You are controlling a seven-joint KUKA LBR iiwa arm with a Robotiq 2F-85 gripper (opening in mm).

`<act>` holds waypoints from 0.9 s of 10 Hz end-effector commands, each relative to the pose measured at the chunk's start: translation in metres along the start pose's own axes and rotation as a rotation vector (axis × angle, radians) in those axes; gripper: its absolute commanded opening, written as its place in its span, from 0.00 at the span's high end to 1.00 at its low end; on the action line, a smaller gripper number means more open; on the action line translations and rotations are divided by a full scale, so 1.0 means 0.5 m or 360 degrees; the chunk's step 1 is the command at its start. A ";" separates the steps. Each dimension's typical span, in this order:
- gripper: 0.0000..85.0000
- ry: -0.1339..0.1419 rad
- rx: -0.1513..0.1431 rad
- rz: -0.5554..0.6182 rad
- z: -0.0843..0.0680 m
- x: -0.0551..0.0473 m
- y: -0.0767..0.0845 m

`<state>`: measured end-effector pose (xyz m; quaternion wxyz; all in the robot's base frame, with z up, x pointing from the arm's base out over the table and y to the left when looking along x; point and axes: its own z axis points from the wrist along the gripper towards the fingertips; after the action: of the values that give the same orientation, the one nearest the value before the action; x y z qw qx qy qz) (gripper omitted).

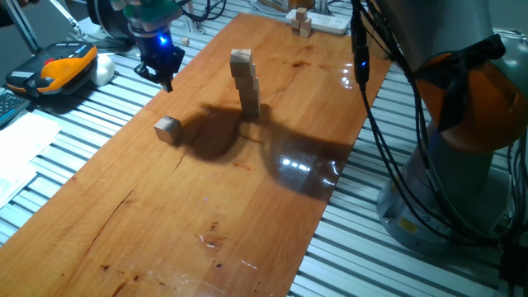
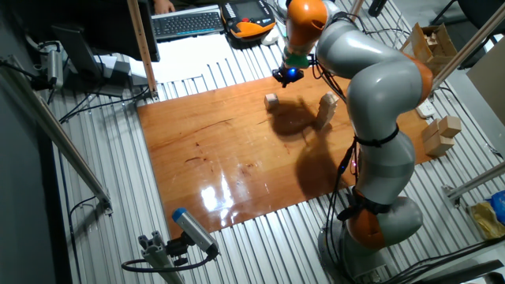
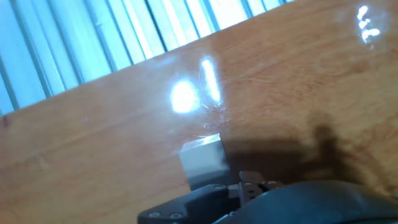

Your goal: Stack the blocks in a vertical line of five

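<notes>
A: Where is the last light-tan wooden cube (image 1: 167, 128)?

B: Alone on the wooden tabletop (image 1: 247, 206), near its long edge beside the slatted bench; the four-cube stack (image 1: 245, 82) stands mid-board.

A: Your gripper (image 1: 162, 74)?

B: Above the cube, apparently empty; opening indiscernible. Probably light, rigid; grasp opposite flat faces.

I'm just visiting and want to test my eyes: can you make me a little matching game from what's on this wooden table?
Things:
1. stack of blocks
2. single block
3. gripper
4. white power strip

Places or states:
A. hangs above the board's edge, holding nothing visible
B. lies at the far end of the board
C. sits alone, flat on the board
D. stands upright mid-board, slightly crooked

Pairs: 1-D, 2-C, 3-A, 4-B
</notes>
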<state>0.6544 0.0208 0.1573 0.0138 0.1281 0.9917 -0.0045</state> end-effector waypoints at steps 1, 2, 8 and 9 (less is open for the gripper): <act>1.00 0.0004 -0.0015 -0.0307 0.003 0.000 0.002; 1.00 -0.0001 -0.0016 -0.0358 0.006 0.004 0.007; 1.00 -0.0038 0.0086 -0.0503 0.036 0.004 0.025; 1.00 -0.0038 0.0085 -0.0508 0.039 0.004 0.027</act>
<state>0.6562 0.0350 0.1377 0.0215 -0.0256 0.9989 -0.0332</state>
